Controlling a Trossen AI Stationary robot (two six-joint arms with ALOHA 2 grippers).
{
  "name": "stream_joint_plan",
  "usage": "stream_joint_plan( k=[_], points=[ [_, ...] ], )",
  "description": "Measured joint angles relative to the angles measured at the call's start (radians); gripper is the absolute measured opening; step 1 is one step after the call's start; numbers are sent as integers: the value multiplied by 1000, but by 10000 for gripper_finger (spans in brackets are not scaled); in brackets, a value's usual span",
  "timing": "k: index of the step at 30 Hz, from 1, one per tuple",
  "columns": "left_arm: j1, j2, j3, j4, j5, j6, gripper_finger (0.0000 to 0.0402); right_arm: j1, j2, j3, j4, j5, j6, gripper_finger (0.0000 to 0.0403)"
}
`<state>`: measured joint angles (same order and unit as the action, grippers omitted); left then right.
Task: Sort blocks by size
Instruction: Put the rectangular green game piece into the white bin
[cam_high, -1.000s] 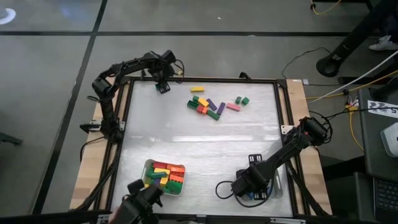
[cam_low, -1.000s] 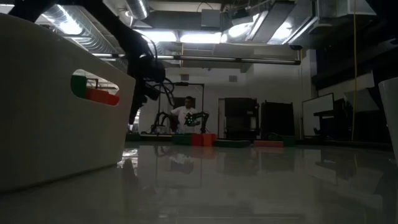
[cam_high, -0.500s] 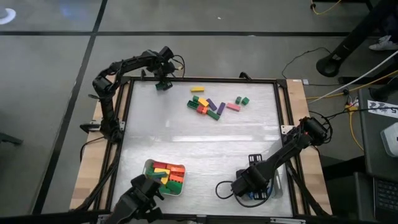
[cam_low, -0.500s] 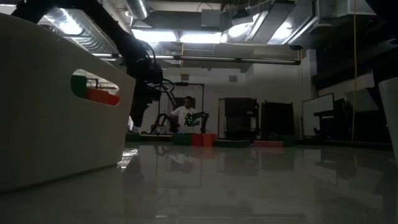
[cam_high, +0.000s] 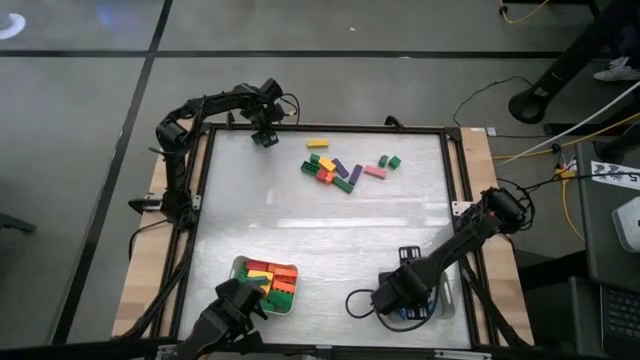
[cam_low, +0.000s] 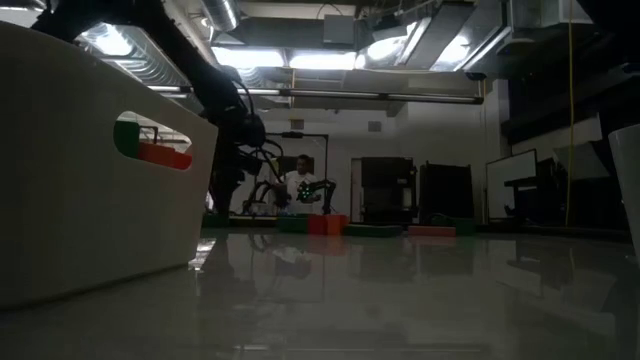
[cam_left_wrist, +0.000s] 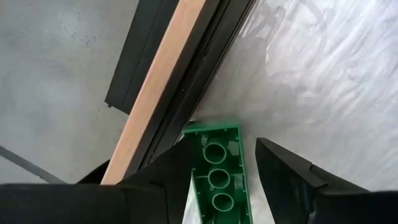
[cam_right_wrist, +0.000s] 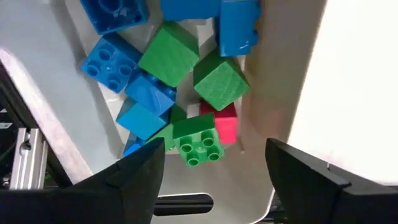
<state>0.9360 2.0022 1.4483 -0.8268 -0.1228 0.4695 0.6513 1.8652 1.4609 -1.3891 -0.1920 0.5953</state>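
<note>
Over the table's far left corner my left gripper is shut on a long green block, whose hollow underside faces the wrist camera. Loose blocks in several colours lie on the table at the far middle, also seen as the low row of blocks. A pale tray at the near left holds long red, yellow and green blocks. My right gripper stands open above a second tray at the near right, which holds short blue, green and red blocks. My left gripper has the green block between its two fingers, one on each long side. The fingers point steeply down and lie along the block. Its free end sticks out past the fingertips, by the table's black frame; the contact itself lies at the picture's edge.
The black frame and a wooden border run around the white table top. In the low view the near left tray fills the left side, with green and red blocks showing through its handle hole. Bare table lies between the trays and the pile.
My left gripper has sunk toward the table at the far left corner with the green block and has tipped a little steeper. My right gripper has kept still.
</note>
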Motion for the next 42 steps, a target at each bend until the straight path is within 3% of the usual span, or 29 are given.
stream_joint_plan(
  k=[27, 42],
  points=[
    [2, 0, -1, -79, -55, -117, 164, -19, 0, 0, -1, 2, -25, 276],
    [-14, 0, -1, -168, -53, -51, 164, -19, 0, 0, -1, 2, -25, 276]
  ],
)
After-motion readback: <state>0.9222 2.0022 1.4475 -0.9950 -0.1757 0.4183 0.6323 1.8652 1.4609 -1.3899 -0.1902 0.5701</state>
